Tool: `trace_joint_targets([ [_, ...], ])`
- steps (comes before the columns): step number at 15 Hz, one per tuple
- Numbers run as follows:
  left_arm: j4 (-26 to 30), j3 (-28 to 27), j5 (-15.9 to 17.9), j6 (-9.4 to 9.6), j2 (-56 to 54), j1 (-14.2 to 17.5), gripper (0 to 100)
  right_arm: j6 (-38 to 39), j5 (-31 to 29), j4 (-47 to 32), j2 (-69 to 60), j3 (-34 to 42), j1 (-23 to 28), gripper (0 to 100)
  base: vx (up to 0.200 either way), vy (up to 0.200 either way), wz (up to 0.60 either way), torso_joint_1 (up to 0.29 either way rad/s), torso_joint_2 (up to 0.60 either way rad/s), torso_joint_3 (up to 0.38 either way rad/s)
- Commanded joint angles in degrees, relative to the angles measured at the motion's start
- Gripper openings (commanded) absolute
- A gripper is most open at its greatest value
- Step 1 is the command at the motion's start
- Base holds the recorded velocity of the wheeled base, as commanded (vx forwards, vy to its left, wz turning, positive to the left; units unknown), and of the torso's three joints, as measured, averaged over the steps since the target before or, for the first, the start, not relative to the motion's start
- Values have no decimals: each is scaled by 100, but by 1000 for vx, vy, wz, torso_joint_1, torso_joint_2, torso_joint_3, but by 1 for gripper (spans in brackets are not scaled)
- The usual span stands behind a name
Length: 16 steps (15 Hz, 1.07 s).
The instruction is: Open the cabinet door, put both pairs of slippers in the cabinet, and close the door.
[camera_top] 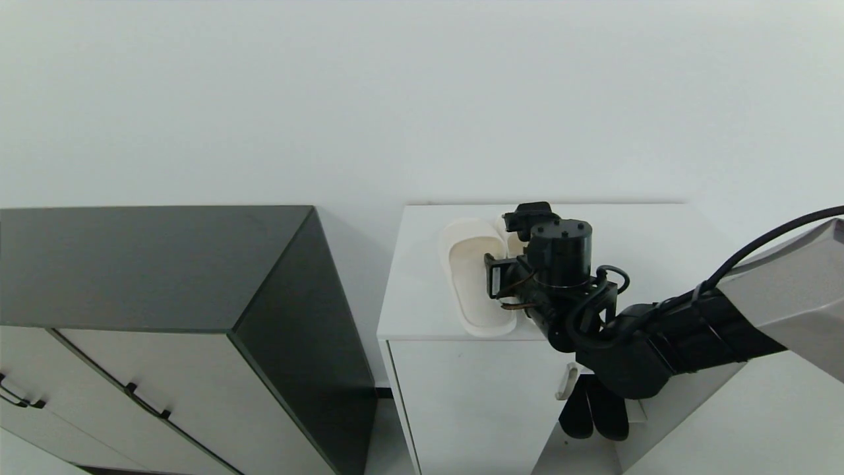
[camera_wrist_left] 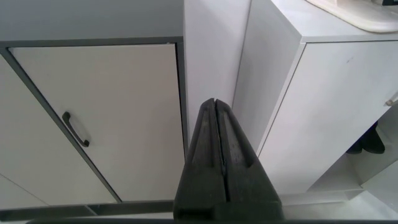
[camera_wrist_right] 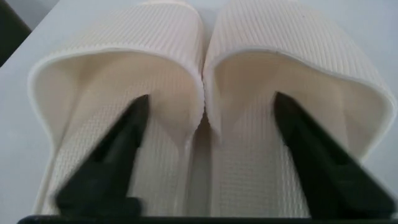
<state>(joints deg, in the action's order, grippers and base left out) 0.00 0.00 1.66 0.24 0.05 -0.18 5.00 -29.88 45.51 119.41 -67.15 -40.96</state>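
A pair of cream slippers (camera_top: 471,277) lies side by side on top of the white cabinet (camera_top: 422,290). My right gripper (camera_top: 511,247) is open over them. In the right wrist view one finger sits inside the left slipper (camera_wrist_right: 118,93) and the other inside the right slipper (camera_wrist_right: 298,81), with both inner walls between them (camera_wrist_right: 208,106). A pair of black slippers (camera_top: 593,412) shows low in the cabinet, past the handle edge of its white door (camera_top: 468,396), which stands ajar. My left gripper (camera_wrist_left: 215,106) is shut on nothing, low in front of the cabinets.
A wider cabinet with a dark top (camera_top: 151,264) and pale doors with black handles (camera_wrist_left: 76,129) stands to the left, a narrow gap away from the white cabinet. A plain white wall (camera_top: 422,99) is behind both.
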Motion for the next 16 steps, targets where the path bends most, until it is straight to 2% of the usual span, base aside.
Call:
trace_joint_targets([
  [1, 0, 0, 1, 2, 4, 1, 0, -52, 0, 2, 39, -44, -8, 0, 0, 0, 0, 0, 0, 0],
  [6, 0, 0, 1, 2, -5, 1, 0, -148, -9, 2, -119, -35, -61, 0, 0, 0, 0, 0, 0, 0],
  [9, 0, 0, 1, 2, -5, 1, 0, -157, -9, -16, -664, 325, -255, 0, 0, 0, 0, 0, 0, 0],
  [11, 0, 0, 1, 2, 4, 1, 0, -254, 26, -33, -1157, 826, -386, 0, 0, 0, 0, 0, 0, 0],
  [16, 0, 0, 1, 2, 4, 1, 0, -210, 298, 2, -2545, 2689, -747, 0, 0, 0, 0, 0, 0, 0],
])
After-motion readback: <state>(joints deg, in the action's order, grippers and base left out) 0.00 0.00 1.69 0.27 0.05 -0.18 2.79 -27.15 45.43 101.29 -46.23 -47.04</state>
